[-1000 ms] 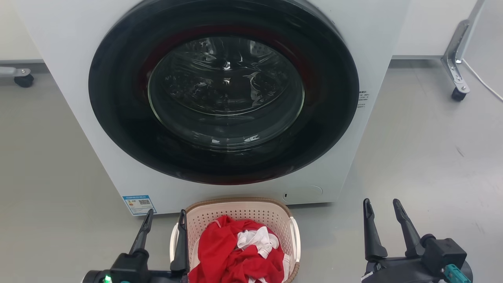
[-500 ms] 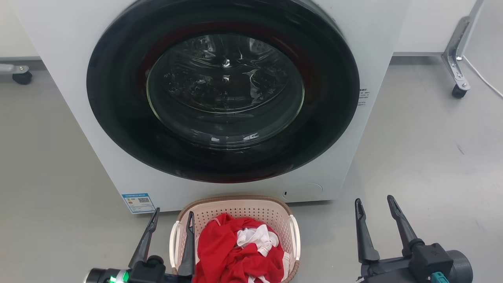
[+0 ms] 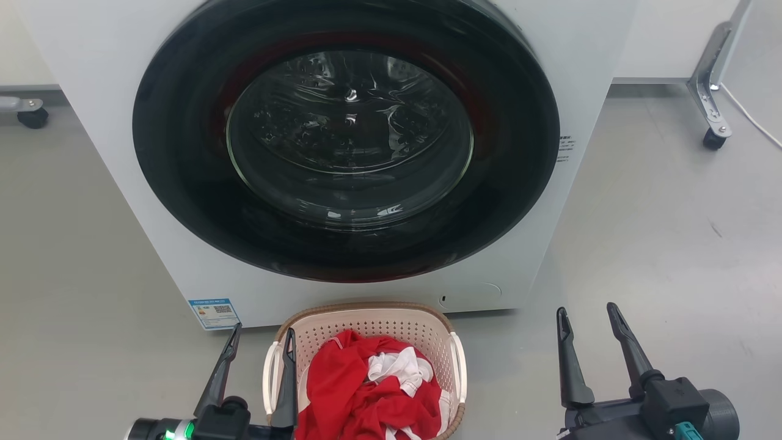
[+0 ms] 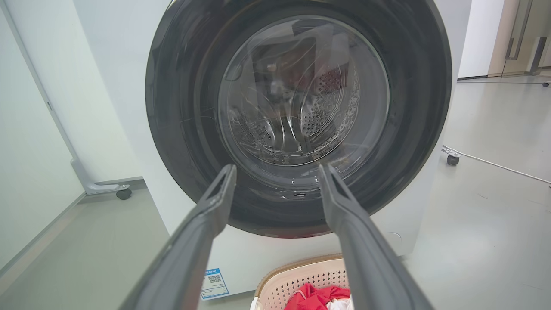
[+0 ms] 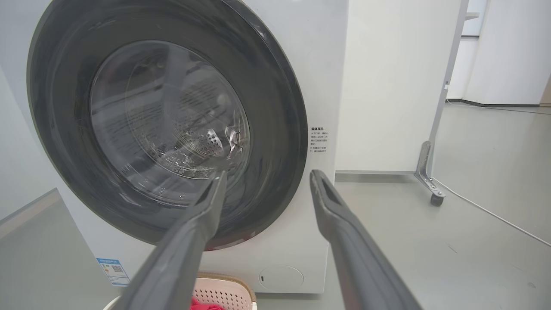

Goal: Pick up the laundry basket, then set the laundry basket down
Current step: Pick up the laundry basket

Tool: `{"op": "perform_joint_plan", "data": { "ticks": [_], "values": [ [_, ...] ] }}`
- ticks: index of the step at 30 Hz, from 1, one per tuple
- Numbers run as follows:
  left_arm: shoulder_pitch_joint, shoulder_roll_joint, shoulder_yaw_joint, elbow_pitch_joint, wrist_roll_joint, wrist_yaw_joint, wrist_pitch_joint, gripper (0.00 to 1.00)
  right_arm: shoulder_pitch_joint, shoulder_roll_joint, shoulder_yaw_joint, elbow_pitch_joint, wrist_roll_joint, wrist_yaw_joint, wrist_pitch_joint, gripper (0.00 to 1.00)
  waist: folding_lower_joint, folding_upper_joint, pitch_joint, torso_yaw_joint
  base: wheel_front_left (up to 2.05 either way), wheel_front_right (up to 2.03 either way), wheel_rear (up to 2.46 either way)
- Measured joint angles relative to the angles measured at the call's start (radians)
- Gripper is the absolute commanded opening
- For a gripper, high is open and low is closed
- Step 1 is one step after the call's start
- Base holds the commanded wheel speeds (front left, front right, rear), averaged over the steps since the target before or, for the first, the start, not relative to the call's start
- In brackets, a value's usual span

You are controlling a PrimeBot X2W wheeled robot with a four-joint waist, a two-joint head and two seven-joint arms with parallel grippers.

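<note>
The laundry basket (image 3: 379, 325) is cream-pink with a brown woven rim and white loop handles. It stands on the grey floor just in front of the washing machine and holds red and white clothes (image 3: 360, 391). My left gripper (image 3: 263, 331) is open at the basket's left side, and its inner finger crosses over the left rim beside the handle. My right gripper (image 3: 586, 310) is open over bare floor, well right of the basket. In the left wrist view the left gripper (image 4: 277, 168) points at the door, with the laundry basket (image 4: 301, 275) low below it. In the right wrist view the right gripper (image 5: 269, 173) has the laundry basket (image 5: 224, 293) at the bottom edge.
The white washing machine, its round dark door (image 3: 345, 140) shut, rises directly behind the basket. A metal frame leg on a caster (image 3: 712, 137) and a white cable (image 3: 754, 125) are at the far right. Another caster (image 3: 27, 115) is at the far left.
The picture has drifted slightly. My left wrist has rolled, and its fingers swayed right, then partly back. The right gripper shifted a little left. Both stay open; the basket has not moved.
</note>
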Motion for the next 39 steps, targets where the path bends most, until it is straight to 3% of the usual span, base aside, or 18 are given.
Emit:
{"op": "perform_joint_plan", "data": {
  "ticks": [21, 31, 39],
  "values": [
    [0.000, -0.002, 0.008, -0.019, -0.006, 0.000, 0.000, 1.00, 0.002, 0.003, -0.015, -0.015, 0.008, 0.008, 0.000, 1.00, 0.0000, 0.0000, 0.043, 0.001, 0.00, 0.00, 0.00],
    [-0.105, -0.004, 0.011, -0.008, -0.053, 0.000, 0.000, 1.00, -0.098, 0.002, -0.046, -0.007, 0.013, 0.036, -0.005, 1.00, 0.0001, 0.0000, 0.161, 0.006, 0.00, 0.00, 0.00],
    [-0.230, -0.009, 0.025, 0.081, -0.070, -0.002, -0.003, 1.00, -0.208, 0.001, -0.053, 0.080, 0.020, 0.056, -0.007, 1.00, 0.0002, 0.0000, 0.272, 0.009, 0.00, 0.00, 0.00]
  ]
}}
